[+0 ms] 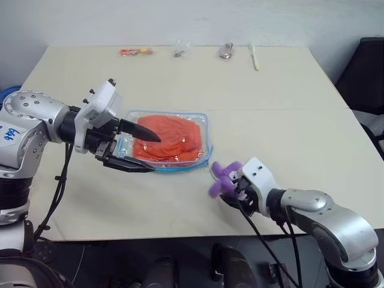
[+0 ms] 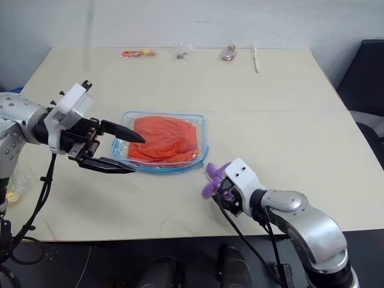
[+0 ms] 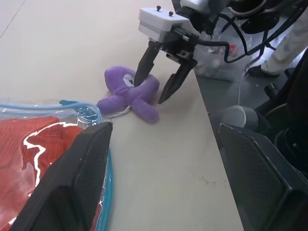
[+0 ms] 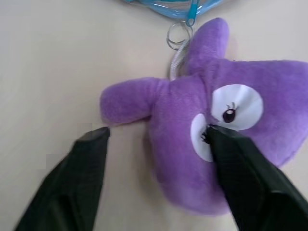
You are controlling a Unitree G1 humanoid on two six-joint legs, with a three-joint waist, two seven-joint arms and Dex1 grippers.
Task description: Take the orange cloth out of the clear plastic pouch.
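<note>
Currently the orange cloth (image 1: 168, 138) lies limp inside the clear plastic pouch (image 1: 203, 123) on the worktop (image 1: 288, 120); with both the left pincer (image 1: 141, 150) and right pincer (image 3: 155, 84) spread and empty, pin the slippery film and pinch a fabric fold.

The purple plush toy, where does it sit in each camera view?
Left eye view: purple plush toy, by the right gripper.
Right eye view: right of the pouch's corner.
Left wrist view: upper middle.
Right wrist view: centre right.
Shared landmark: the clear plastic pouch, its blue trim.
</note>
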